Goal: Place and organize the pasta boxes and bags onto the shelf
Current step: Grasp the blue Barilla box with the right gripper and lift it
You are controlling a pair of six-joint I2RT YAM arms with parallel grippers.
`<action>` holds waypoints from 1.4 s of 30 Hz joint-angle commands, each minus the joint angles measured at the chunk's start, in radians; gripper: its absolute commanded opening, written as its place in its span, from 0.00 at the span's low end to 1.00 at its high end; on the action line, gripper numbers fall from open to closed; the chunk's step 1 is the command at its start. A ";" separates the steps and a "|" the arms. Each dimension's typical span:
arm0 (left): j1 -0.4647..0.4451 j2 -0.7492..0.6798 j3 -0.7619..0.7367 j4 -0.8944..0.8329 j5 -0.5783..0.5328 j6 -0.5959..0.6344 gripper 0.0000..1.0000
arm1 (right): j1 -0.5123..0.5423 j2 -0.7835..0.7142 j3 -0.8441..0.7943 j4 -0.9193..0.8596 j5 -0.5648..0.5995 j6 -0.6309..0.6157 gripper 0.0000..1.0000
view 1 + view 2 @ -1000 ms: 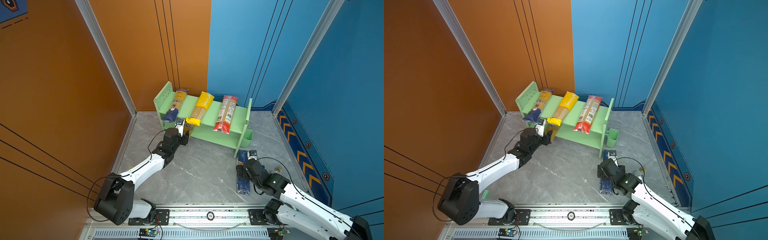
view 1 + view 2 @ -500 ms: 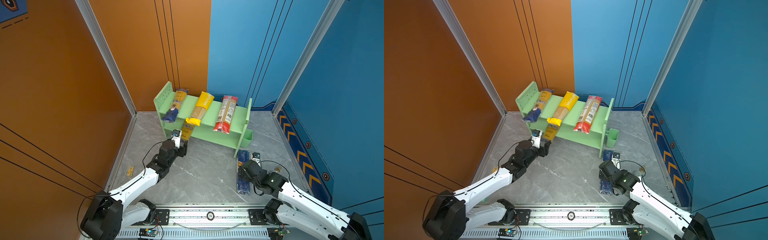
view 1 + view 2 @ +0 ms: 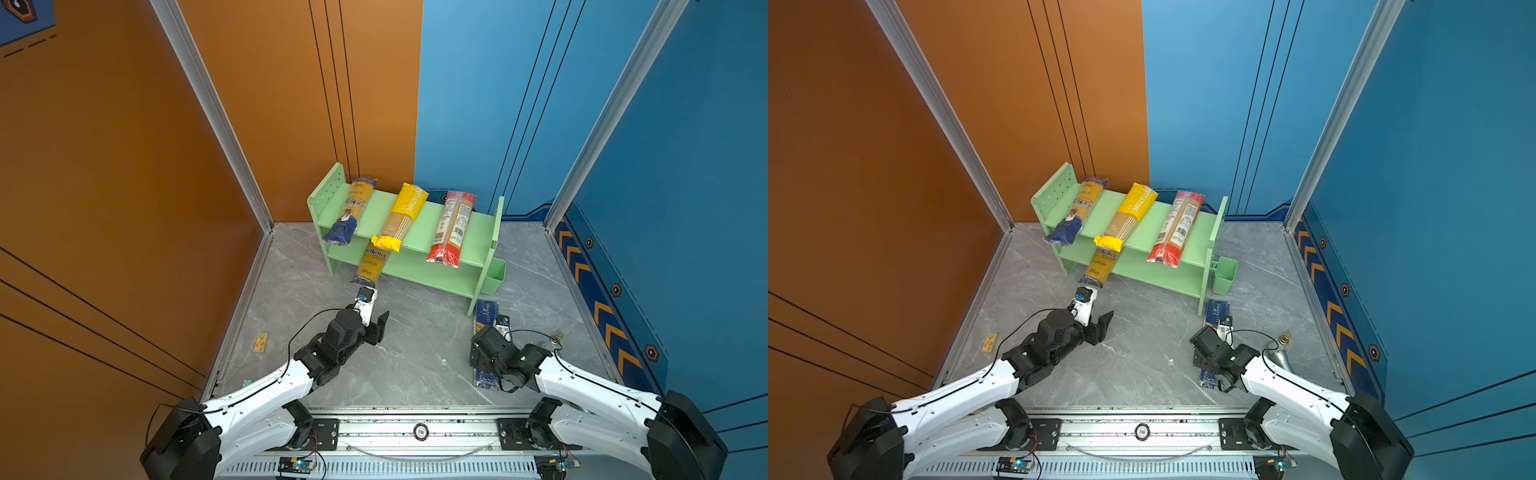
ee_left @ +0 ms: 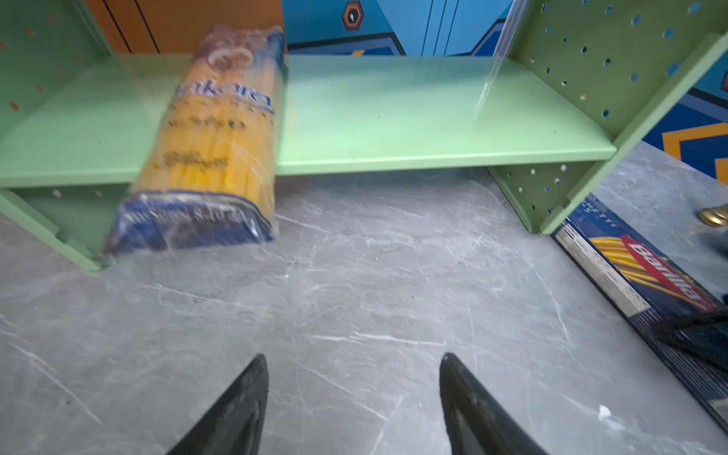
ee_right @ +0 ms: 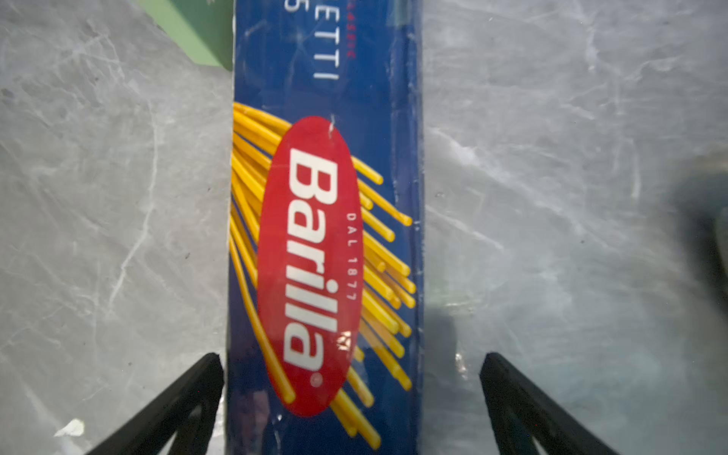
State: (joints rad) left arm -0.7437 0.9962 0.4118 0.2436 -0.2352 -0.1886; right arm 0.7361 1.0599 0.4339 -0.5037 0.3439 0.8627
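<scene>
Ahead and to the left of the left gripper [image 4: 351, 359], well clear of its fingertips, the Ankara bag [image 4: 205, 149] lay on the lower tier of the shelf [image 4: 413, 114]. Its blue end stuck out over the front edge toward the gripper. The jaws stood wide apart, with only bare floor [image 4: 354, 275] between them. Above that bag, three more packs lay side by side on the top tier, each overhanging the front edge. The blue-ended bag [image 3: 352, 210] was farthest to the gripper's left, the yellow bag [image 3: 402, 216] in the middle, and the red-ended bag [image 3: 452, 228] farthest to its right. Off to the gripper's left and a little behind it, a tiny yellow box [image 3: 261, 343] lay near the floor's edge.

Between the fingers of the right gripper [image 5: 350, 356] lay the Barilla box [image 5: 327, 236], flat on the floor. It ran lengthwise out ahead of them, its far end just beside the foot of the shelf's end panel. The jaws were spread wider than the box and straddled it. One finger sat close beside a long edge, and the other stood apart from the opposite edge with floor showing in the gap. Beyond the box's far end, a small bin [image 3: 494, 276] sat at the shelf's end.
</scene>
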 commanded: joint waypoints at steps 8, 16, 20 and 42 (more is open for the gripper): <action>-0.069 -0.008 -0.070 -0.024 -0.076 -0.080 0.76 | 0.040 0.142 0.019 0.173 -0.145 -0.030 0.91; -0.087 0.013 -0.068 -0.026 -0.021 -0.077 0.83 | 0.084 0.184 0.066 0.155 -0.131 -0.010 0.82; -0.131 0.059 -0.057 -0.025 0.008 -0.074 0.84 | 0.089 0.184 0.062 0.182 -0.167 -0.013 0.78; -0.296 0.248 0.035 0.019 0.031 -0.022 0.98 | 0.025 -0.088 0.071 0.018 -0.277 -0.115 1.00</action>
State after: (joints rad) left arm -1.0111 1.2190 0.4038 0.2405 -0.1787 -0.2279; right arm 0.7956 1.0466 0.5240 -0.3920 0.0731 0.7738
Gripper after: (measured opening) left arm 0.980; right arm 0.994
